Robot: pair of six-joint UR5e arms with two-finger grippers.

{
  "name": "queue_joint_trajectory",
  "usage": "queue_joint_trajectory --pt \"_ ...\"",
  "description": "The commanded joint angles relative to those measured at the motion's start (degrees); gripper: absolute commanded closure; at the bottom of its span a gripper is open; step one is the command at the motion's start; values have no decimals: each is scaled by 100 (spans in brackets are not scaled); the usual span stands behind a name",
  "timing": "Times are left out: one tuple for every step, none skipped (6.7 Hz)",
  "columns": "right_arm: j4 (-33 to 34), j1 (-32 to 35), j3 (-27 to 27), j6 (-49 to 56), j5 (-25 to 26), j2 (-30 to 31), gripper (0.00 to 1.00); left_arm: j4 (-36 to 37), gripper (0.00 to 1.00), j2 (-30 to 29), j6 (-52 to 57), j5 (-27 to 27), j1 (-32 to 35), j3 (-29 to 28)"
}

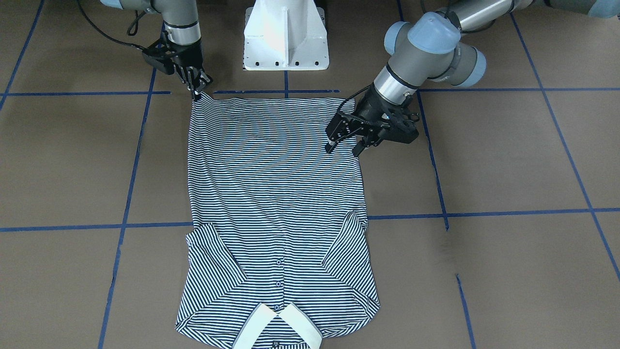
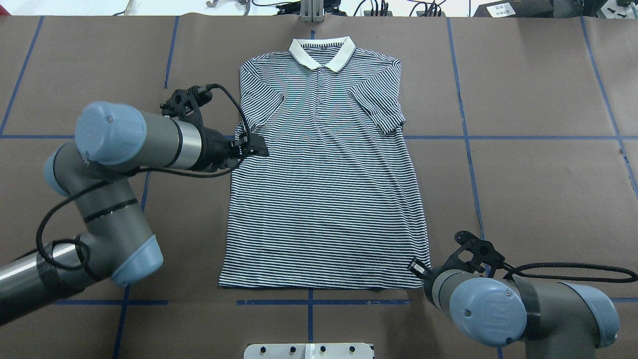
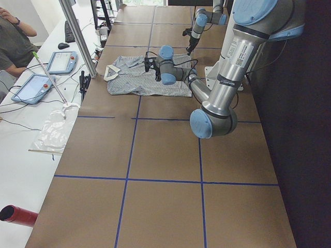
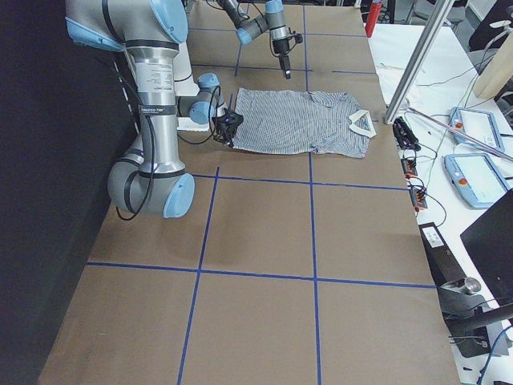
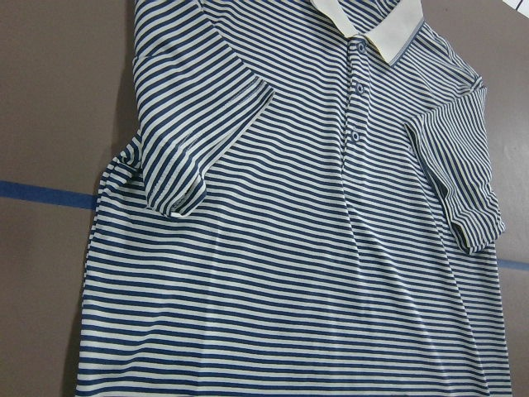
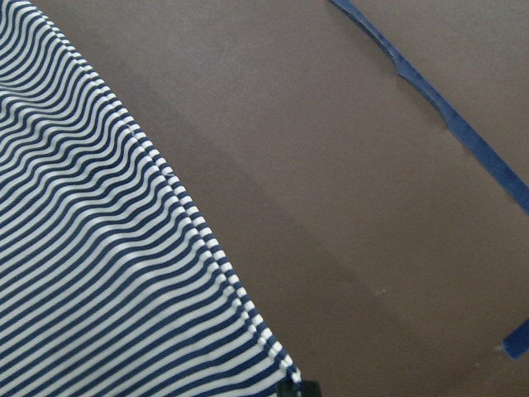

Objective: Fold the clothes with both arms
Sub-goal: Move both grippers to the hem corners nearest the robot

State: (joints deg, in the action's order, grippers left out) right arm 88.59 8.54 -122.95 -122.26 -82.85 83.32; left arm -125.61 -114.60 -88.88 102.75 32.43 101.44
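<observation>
The striped polo shirt (image 1: pixel 276 194) lies flat and face up on the brown table, its cream collar (image 2: pixel 321 50) at the far edge and both sleeves folded in over the chest. My left gripper (image 1: pixel 345 144) hangs open just over the shirt's side edge, about mid-body (image 2: pixel 254 147). My right gripper (image 1: pixel 196 92) is at the hem corner nearest the robot (image 2: pixel 417 269), pinched shut on the cloth. The right wrist view shows that hem corner (image 6: pixel 273 364) running down to a black fingertip. The left wrist view shows the shirt and some of the taped table.
The white pedestal base (image 1: pixel 286 36) stands just behind the hem. Blue tape lines (image 1: pixel 484 213) cross the brown table cover. A side bench holds tablets (image 3: pixel 62 62), cables and a metal post (image 3: pixel 77 36), with a person (image 3: pixel 13 46) seated there.
</observation>
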Motion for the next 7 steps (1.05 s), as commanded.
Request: queue_joint_trajectory --pt "0 7 -106 18 -12 35 100 1218 19 847 -548 -1089 -1121 1163" --pt "0 -2 -98 18 -12 35 100 1258 23 1139 -1091 -1482 -1656 1220" --pt "0 -2 -98 18 -12 44 100 1320 24 1159 -1139 -1590 -1827 1168" --pt "0 -2 -98 18 -12 44 100 1425 26 1159 -1140 -1600 -2081 1046" --pt "0 -2 -98 18 -12 35 100 1434 29 1159 -1140 -1600 -2101 1071" --pt "0 -2 -98 18 -12 35 100 1443 30 1168 -1140 -1600 -2101 1071" --pt "0 -2 -98 18 -12 35 100 1452 30 1203 -1140 -1591 -2109 1071"
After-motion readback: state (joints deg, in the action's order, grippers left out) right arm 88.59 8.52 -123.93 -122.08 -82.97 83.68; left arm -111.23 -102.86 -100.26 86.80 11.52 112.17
